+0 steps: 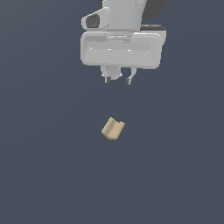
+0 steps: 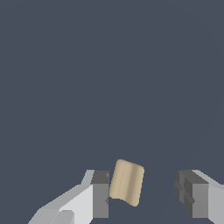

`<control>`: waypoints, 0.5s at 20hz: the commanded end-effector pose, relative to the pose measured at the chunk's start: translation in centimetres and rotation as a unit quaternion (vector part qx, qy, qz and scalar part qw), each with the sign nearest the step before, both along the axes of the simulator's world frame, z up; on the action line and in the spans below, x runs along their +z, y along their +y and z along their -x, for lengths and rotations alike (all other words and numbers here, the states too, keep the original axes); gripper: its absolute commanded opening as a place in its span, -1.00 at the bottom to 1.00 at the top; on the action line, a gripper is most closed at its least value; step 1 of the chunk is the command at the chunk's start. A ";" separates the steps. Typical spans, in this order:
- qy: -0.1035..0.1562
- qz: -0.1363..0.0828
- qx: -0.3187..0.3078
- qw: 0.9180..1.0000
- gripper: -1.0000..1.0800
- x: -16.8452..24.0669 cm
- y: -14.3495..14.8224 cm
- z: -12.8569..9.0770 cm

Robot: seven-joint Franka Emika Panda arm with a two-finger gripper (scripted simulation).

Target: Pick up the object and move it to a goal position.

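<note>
Your gripper (image 1: 118, 80) hangs with its fingers apart and empty, well above the object (image 1: 113, 128); in the wrist view the piece sits between the pads, nearer one. I judge this the approach: next, descend, centre, then close. The object is a small tan block, grooved on top, lying loose on the dark surface.

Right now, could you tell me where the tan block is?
In the exterior view the tan block lies on the floor below the open gripper, untouched.
</note>
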State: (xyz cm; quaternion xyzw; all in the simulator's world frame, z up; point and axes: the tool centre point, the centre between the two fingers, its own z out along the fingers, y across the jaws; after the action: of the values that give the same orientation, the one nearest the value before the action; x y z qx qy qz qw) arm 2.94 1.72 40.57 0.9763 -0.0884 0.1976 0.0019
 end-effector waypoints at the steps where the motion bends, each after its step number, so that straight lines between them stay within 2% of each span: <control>1: -0.019 0.010 -0.006 1.000 0.23 2.1 0.4 0.2; 10: -0.076 0.057 -0.025 0.995 0.23 8.0 2.7 1.2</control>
State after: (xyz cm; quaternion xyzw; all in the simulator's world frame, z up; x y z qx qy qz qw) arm 1.95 3.96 47.74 0.9574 -0.0997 0.2667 0.0473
